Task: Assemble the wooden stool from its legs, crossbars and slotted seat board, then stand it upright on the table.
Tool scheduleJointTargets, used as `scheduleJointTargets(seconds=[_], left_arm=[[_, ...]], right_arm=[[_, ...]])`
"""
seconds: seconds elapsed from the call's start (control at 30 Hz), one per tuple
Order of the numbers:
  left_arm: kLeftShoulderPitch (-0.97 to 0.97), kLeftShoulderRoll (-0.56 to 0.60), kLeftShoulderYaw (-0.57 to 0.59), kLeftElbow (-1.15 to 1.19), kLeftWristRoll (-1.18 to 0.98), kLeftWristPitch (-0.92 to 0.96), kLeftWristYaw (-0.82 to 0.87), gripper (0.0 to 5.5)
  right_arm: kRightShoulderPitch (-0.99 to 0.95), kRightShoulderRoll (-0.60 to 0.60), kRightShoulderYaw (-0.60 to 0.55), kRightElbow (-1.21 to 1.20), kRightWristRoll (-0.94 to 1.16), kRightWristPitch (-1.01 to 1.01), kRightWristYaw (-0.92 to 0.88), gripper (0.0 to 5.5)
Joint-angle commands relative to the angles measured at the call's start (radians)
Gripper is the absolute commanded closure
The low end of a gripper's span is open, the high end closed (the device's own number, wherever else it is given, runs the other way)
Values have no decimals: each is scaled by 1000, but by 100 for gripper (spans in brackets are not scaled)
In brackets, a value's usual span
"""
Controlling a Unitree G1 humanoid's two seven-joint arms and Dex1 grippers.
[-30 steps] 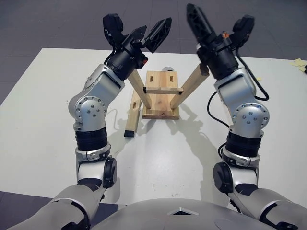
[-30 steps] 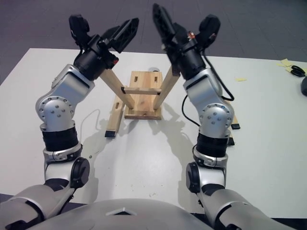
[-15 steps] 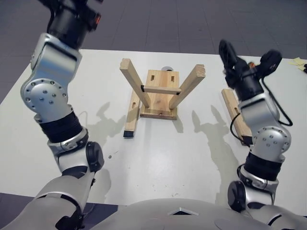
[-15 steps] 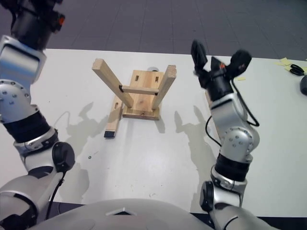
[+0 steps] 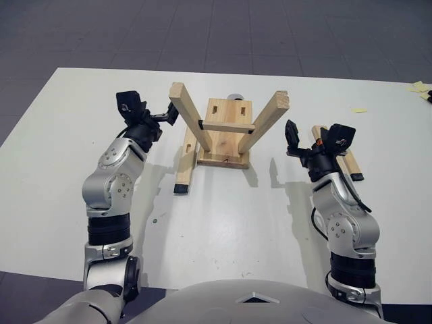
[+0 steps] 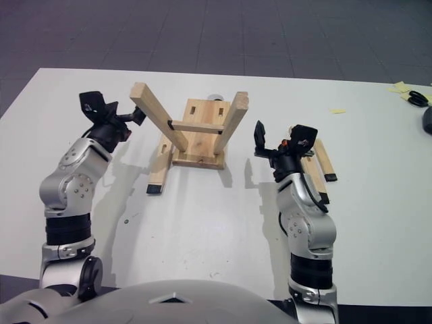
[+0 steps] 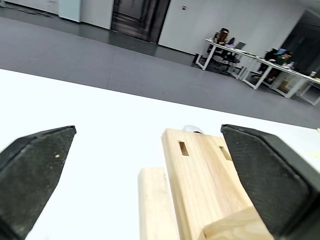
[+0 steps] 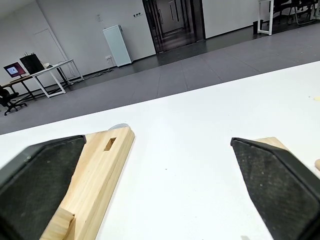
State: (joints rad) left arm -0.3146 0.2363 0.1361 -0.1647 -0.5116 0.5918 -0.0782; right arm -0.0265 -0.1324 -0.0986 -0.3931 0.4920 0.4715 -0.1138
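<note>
**Both arms lowered beside the half-built stool**

Since a second ago my arms have dropped low over the white table (image 5: pixel 223 229). The seat board (image 5: pixel 226 150) lies flat mid-table, its two legs (image 5: pixel 191 120) raised and joined by a crossbar (image 5: pixel 228 126). A loose leg (image 5: pixel 185 165) lies alongside. My left gripper (image 5: pixel 150 111) and right gripper (image 5: pixel 314 138) gape empty, flanking it. Grey office floor lies beyond.

Left arm (image 5: pixel 111 182) and right arm (image 5: pixel 345 226): silver-grey shells, round joint caps ringed with small screws, black ribbed collars between segments. Left gripper (image 5: pixel 150 111) and right gripper (image 5: pixel 317 133) black; wedge-shaped fingers (image 7: pixel 35 165) faced with fine-grained pads. Thin black cable (image 6: pixel 317 202) loops along the right forearm.
</note>
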Motion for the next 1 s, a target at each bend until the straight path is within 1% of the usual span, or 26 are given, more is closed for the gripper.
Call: scheduleJointTargets(seconds=[0.03, 0.2, 0.33, 0.43, 0.53, 0.57, 0.67, 0.73, 0.87, 1.0], left_arm=[[-4, 5, 11, -11, 19, -5, -13, 11], [43, 4, 27, -44, 31, 7, -6, 11], [56, 13, -1, -46, 143, -31, 46, 11], [49, -16, -51, -91, 162, -20, 38, 11], [36, 5, -160, -174, 141, 30, -63, 11], [28, 20, -182, -208, 120, 59, -102, 11], [-7, 55, -192, -257, 89, 113, -160, 11], [-9, 68, -180, -243, 101, 119, -169, 11], [34, 84, -167, -184, 167, 102, -153, 11], [25, 82, -122, -128, 204, 86, -111, 11]], right_arm=[[-18, 22, -27, 2, -17, -6, -10, 10], [-9, 37, -67, -37, -68, -13, -60, 10], [-23, 79, -63, -83, -131, 16, -145, 10], [-78, 145, -15, -92, -95, 69, -157, 10], [-143, 150, 94, -92, -50, 141, -58, 10], [-158, 149, 103, -91, -37, 158, -38, 10], [-166, 141, 82, -94, -25, 175, -22, 10], [-164, 137, 65, -97, -24, 181, -24, 10], [-154, 126, 23, -95, -20, 194, -26, 10], [-159, 75, -37, -59, -46, 184, -6, 10]])
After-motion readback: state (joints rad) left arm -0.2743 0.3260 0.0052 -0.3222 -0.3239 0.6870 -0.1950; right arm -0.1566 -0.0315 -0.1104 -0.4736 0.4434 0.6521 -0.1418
